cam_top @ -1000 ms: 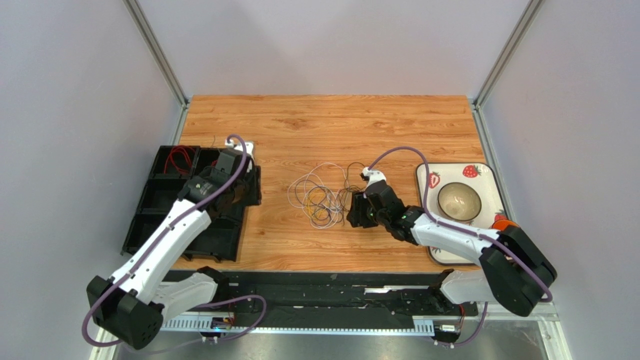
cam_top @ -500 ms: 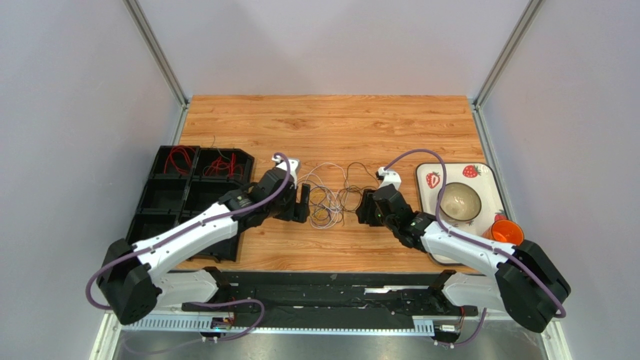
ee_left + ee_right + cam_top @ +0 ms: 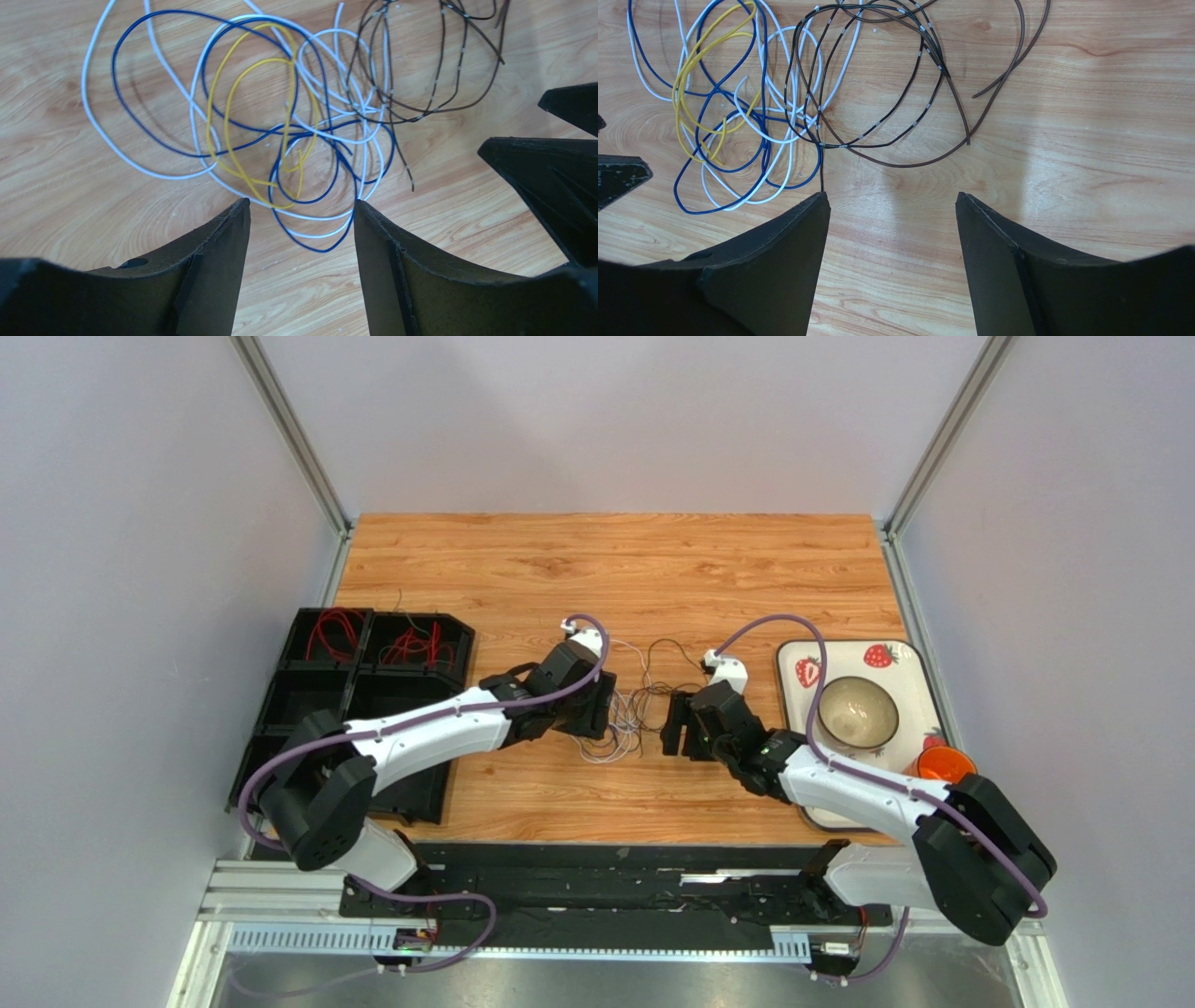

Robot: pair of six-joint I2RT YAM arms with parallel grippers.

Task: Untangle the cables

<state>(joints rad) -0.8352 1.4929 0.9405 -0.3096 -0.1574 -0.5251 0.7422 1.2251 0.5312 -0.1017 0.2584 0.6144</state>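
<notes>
The cables (image 3: 627,711) lie in a loose tangle on the wooden tabletop (image 3: 617,567), near its middle and between the two grippers. Up close (image 3: 281,129) they are hair-thin loops: white, blue and yellow ones overlap in one knot, and dark brown and black ones with pale marks (image 3: 906,84) spread out beside them, crossing the white loops where the two groups meet. The left gripper (image 3: 300,204) hovers low over the near end of the blue and white loops, its fingers apart and a wire loop lying on the wood in the gap. The right gripper (image 3: 892,197) faces it from the other side, its fingers also spread, with bare wood between them and the dark wires just beyond the tips. At the table's left edge a black divided tray (image 3: 302,721) has red wires (image 3: 334,633) in its two far compartments. At the right edge a strawberry-print tray (image 3: 901,667) carries a bowl (image 3: 857,710), and an orange cup (image 3: 948,763) shows beside the right arm.
</notes>
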